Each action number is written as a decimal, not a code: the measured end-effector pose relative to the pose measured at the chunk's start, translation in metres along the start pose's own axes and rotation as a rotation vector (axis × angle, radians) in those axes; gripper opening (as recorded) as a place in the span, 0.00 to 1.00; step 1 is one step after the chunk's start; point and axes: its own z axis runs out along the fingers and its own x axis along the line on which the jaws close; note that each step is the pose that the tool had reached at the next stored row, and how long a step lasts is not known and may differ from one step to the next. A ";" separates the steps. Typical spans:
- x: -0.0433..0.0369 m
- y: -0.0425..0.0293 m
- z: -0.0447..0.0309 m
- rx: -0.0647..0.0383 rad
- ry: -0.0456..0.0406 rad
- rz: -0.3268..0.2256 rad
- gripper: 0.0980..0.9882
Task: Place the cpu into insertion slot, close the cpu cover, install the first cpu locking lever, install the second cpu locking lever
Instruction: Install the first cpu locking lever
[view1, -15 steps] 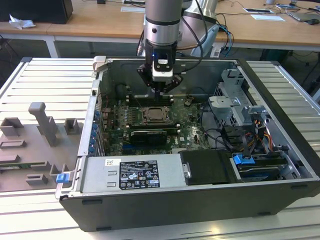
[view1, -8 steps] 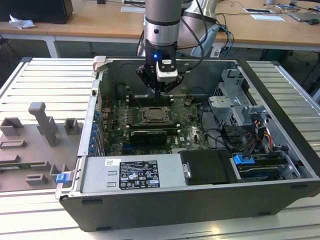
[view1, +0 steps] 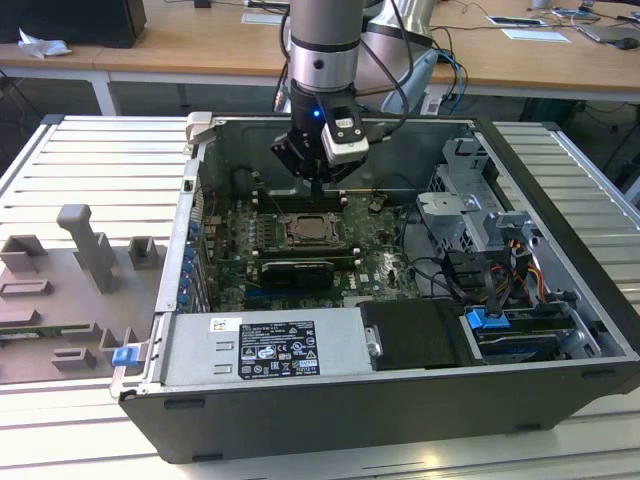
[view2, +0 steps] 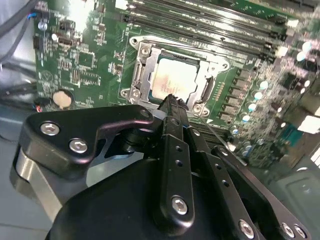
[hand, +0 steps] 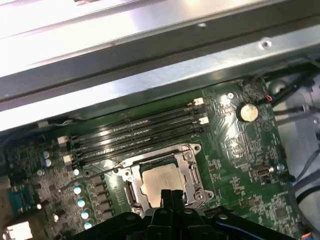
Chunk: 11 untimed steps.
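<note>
Hovering over the insertion slot inside the open computer case, the tool has its fingers pressed together, pinching nothing. In the first wrist view the cpu lies flat in the slot, the cpu cover lowered around it, beside the memory slots.

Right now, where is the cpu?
In the second wrist view the cpu lies in the insertion slot on the green motherboard, beside the long black memory slots, just beyond the gripper.
</note>
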 end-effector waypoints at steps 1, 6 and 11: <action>0.0000 0.0000 0.0000 0.000 -0.0001 -0.020 0.01; 0.0000 0.0000 0.0001 -0.002 -0.0002 -0.073 0.01; 0.0000 0.0000 0.0001 -0.004 -0.0004 -0.129 0.01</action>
